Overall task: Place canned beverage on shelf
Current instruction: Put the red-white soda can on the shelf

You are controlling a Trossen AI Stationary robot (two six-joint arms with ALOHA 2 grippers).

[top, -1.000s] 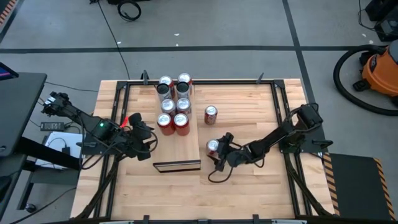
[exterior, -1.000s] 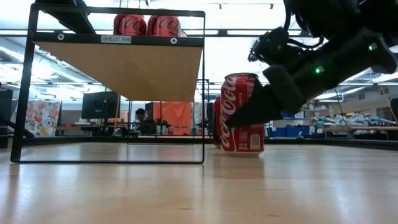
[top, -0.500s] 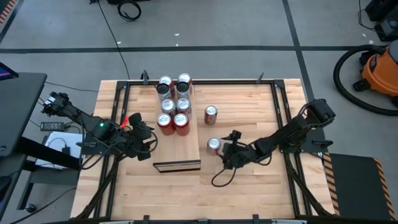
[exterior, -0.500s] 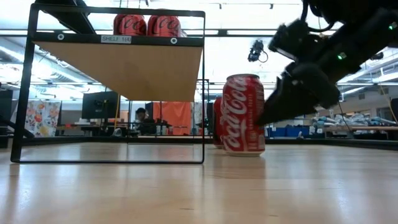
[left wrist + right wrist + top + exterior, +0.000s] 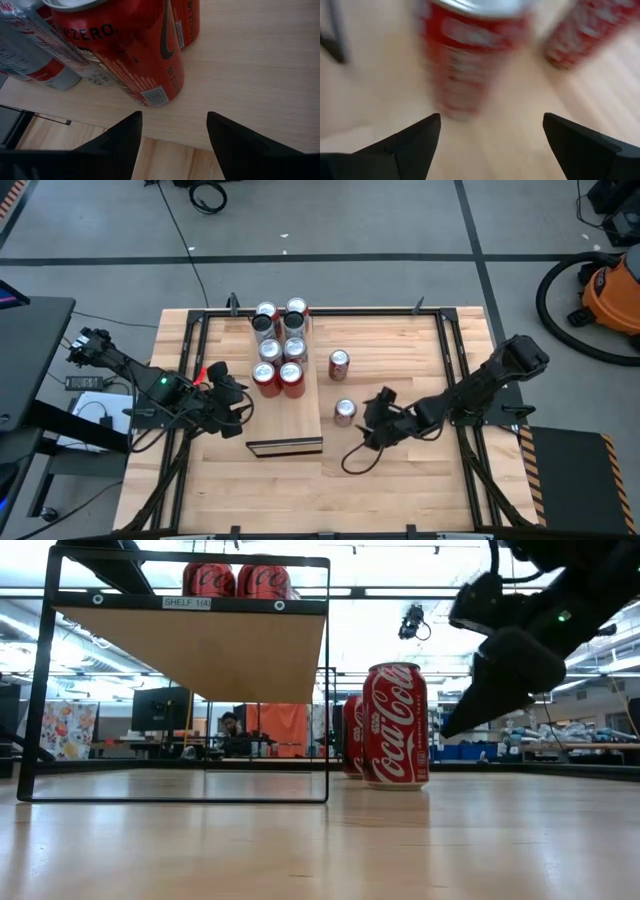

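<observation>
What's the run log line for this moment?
right gripper: open, beside near can, apart | left gripper: open, at shelf | near can: upright on table, not shelved

In the right wrist view, the near can (image 5: 470, 60) was smeared by blur, its label unreadable, and a second can (image 5: 582, 30) was cut off by the picture's edge. From the low view, the shelf (image 5: 190, 640) hid all but the tops of two cans (image 5: 236, 580), and the nearer desk can (image 5: 395, 725) covered most of another (image 5: 352, 735).
</observation>
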